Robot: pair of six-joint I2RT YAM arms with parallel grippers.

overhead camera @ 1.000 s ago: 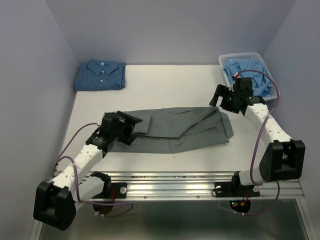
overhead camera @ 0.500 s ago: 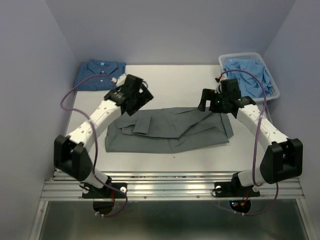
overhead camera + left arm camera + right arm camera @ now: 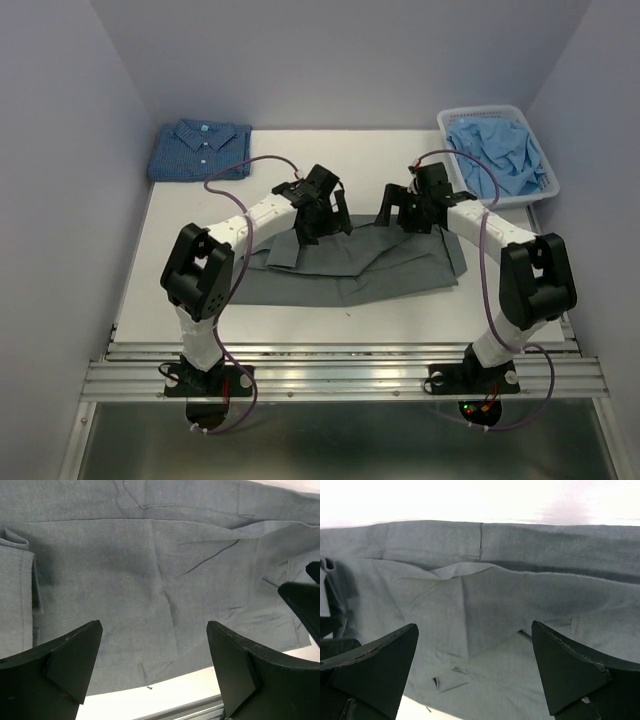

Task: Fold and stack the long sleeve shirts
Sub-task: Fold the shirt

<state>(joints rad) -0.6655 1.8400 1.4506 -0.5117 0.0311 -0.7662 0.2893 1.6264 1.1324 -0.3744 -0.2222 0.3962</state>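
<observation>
The left gripper (image 3: pixel 320 222) and right gripper (image 3: pixel 408 212), both spread wide, hover over the slate-grey shirt (image 3: pixel 385 265).

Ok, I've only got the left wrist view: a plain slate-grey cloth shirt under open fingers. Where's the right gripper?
Observer: The right gripper is over the far edge of the slate-grey shirt. It sits to the right of the left gripper and apart from it.
Operator: Is it open?
Observer: Yes. Its own wrist view shows the jaws wide apart above the cloth, holding nothing.
Operator: Where's the folded one?
Observer: The folded dark blue checked shirt lies at the far left corner of the white table.
</observation>
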